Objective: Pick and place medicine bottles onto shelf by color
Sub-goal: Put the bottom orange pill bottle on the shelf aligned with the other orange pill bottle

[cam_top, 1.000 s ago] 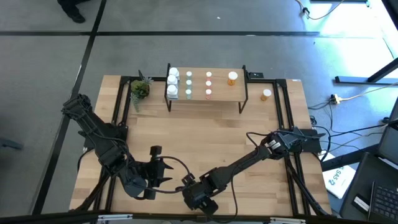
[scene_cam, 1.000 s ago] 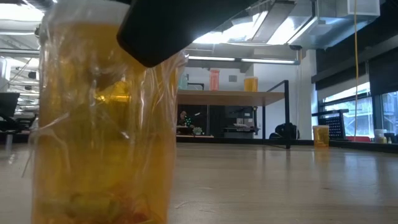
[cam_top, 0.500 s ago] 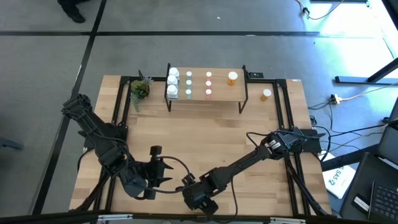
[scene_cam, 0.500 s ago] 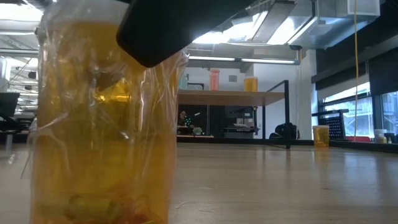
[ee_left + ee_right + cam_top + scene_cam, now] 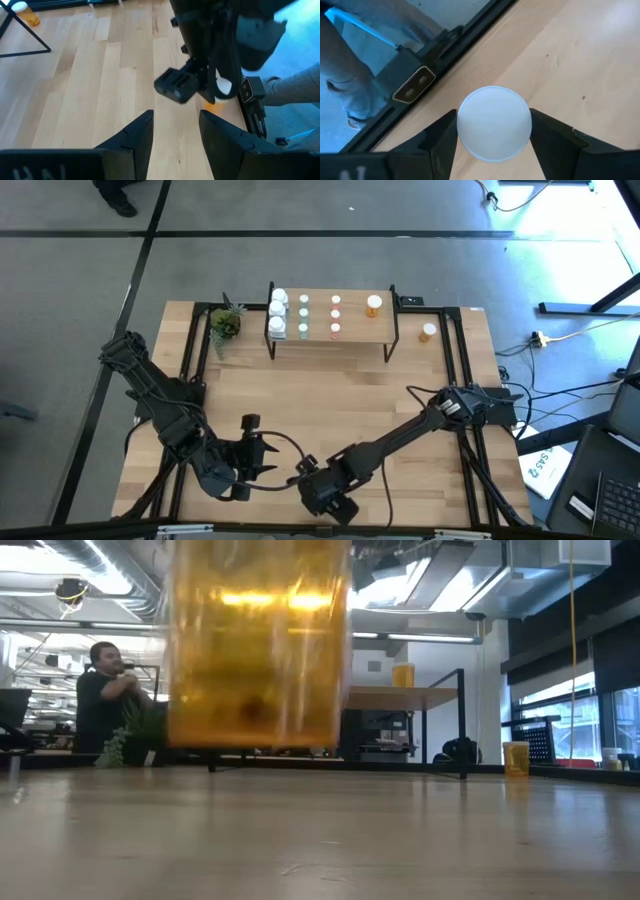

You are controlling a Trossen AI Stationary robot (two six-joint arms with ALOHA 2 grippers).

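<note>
- The right gripper (image 5: pixel 494 145) has its jaws closed on a small orange medicine bottle with a white cap (image 5: pixel 494 122), at the edge of the pale wooden worktop (image 5: pixel 330 405) farthest from the shelf.
- Seen from tabletop height, the bottle hangs clear of the worktop (a gap shows under its blurred amber body).
- The low light-wood shelf on thin black legs (image 5: pixel 350 330) stands at the far edge, carrying white, pale green, pink-red and one orange bottle in colour groups.
- A second orange bottle (image 5: pixel 428 332) sits on the worktop just right of the shelf; a small green potted plant (image 5: pixel 225 325) stands just left of it.
- The left gripper (image 5: pixel 175 132) waits, jaws open and empty, beside the right one, well apart from the shelf.
</note>
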